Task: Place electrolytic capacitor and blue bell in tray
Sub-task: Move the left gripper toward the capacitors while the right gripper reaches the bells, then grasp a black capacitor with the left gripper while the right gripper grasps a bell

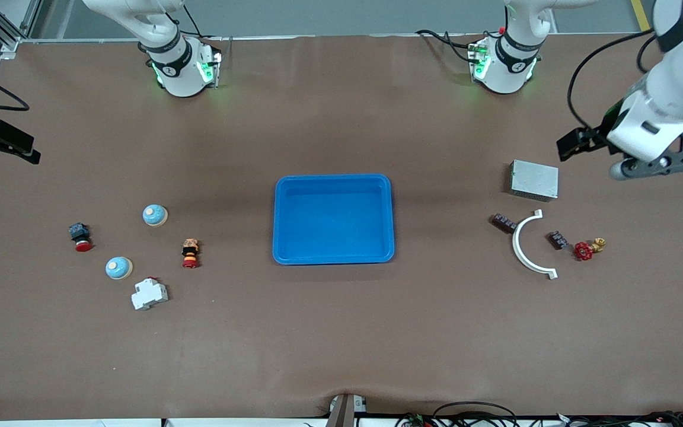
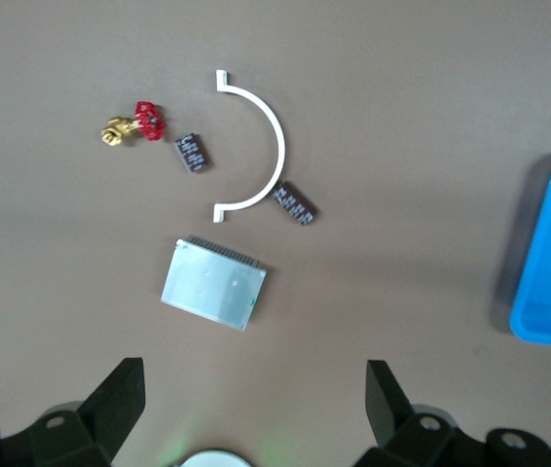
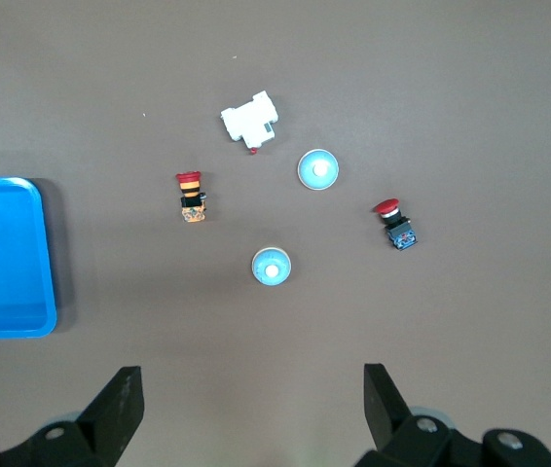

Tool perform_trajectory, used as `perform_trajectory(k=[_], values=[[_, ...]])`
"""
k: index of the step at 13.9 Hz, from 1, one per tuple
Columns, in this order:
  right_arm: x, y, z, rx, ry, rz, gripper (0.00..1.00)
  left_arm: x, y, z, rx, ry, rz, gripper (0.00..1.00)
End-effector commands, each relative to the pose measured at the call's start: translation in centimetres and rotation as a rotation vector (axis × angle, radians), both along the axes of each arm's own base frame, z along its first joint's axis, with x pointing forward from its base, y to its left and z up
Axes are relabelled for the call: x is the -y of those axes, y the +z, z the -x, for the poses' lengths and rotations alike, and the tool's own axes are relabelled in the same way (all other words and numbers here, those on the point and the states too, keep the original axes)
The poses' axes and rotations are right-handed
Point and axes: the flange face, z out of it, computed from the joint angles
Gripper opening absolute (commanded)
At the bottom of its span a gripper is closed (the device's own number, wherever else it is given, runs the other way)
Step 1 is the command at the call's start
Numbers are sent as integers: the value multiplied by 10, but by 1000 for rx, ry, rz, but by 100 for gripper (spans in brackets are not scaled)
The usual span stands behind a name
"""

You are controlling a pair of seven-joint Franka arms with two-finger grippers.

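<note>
The bright-blue tray (image 1: 334, 178) lies at the middle of the table, holding nothing. Two blue bells with cream tops stand toward the right arm's end: one (image 1: 155, 214) farther from the front camera, the other (image 1: 119, 268) nearer to it. The right wrist view shows both bells (image 3: 272, 266) (image 3: 317, 170). I see nothing I can name as the electrolytic capacitor. My right gripper (image 1: 3, 145) hangs open over the table's edge at that end, its fingers (image 3: 120, 399) wide apart. My left gripper (image 1: 575, 147) hangs open above the table beside a grey metal box (image 1: 534, 179).
Beside the bells lie two red-capped push buttons (image 1: 80, 236) (image 1: 190, 253) and a white breaker (image 1: 149, 293). At the left arm's end are a white plastic arc (image 1: 525, 246), two dark terminal blocks (image 1: 504, 223) (image 1: 558, 239) and a red-handled brass valve (image 1: 586, 249).
</note>
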Motion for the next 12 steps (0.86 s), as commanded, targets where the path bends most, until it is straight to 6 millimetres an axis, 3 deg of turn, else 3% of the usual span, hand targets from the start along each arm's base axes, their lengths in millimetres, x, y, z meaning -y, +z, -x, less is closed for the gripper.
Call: perform_trajectory(k=[1, 4, 7, 10, 12], values=[[-5, -5, -2, -18, 4, -7, 100, 0, -46, 6, 20, 63, -3, 100], [-9, -34, -14, -79, 9, -8, 100, -3, -116, 3, 46, 166, 2, 100], [-14, -91, -20, -229, 20, -16, 100, 2, -181, -3, 57, 354, 1, 100], [-21, -149, -33, -322, 27, -10, 100, 1, -219, -5, 59, 458, 4, 98], [-19, -190, -25, -310, 23, -14, 100, -2, -245, 0, 54, 527, 1, 89]])
